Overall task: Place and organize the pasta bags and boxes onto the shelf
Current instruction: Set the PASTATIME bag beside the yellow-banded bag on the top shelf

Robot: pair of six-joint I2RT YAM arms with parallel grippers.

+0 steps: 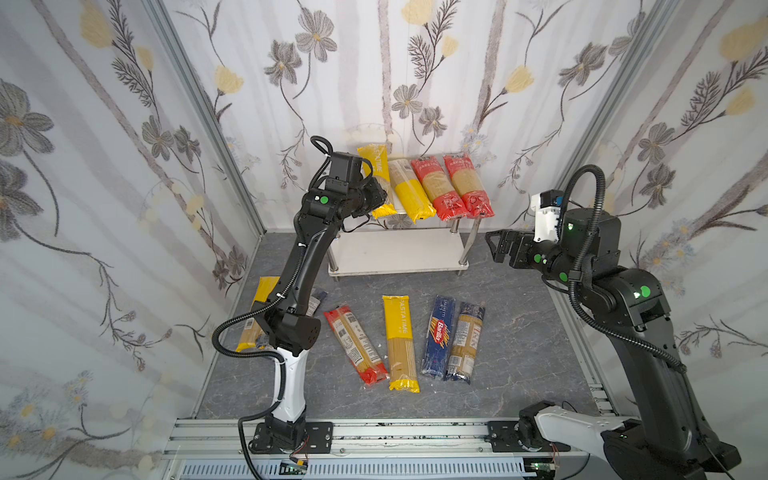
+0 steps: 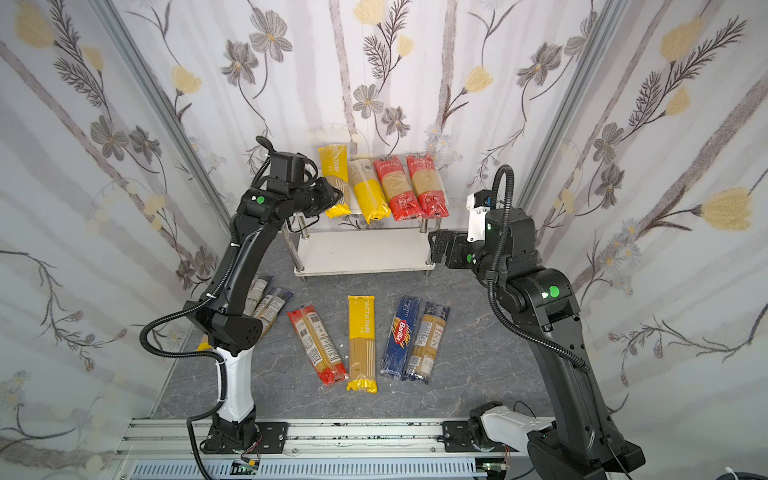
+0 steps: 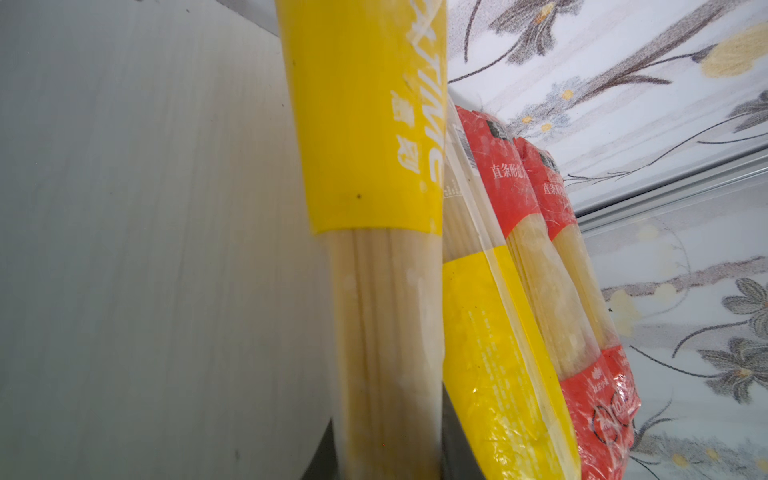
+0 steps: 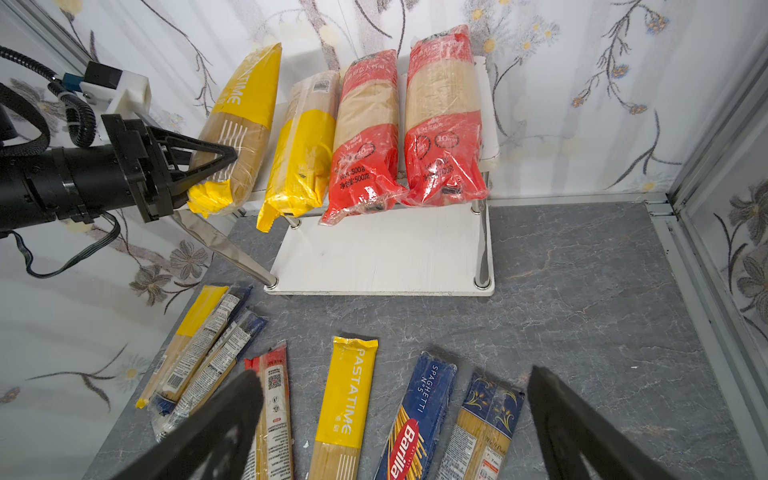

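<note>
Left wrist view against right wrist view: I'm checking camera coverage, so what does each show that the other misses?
Only the left wrist view: a close look along the held yellow pack, its strands and print, with a pale surface beside it, likely the top board. Only the right wrist view: the left gripper shut on that pack, the right gripper open, the lower board, chrome legs, and loose packs including the Barilla pack. Both: the held pack, the second yellow pack and two red bags side by side.

A yellow pasta bag (image 4: 245, 120) is pinched by the left gripper (image 4: 230, 157) on top of the shelf (image 4: 382, 257). Three bags (image 4: 365, 133) are laid beside it.
</note>
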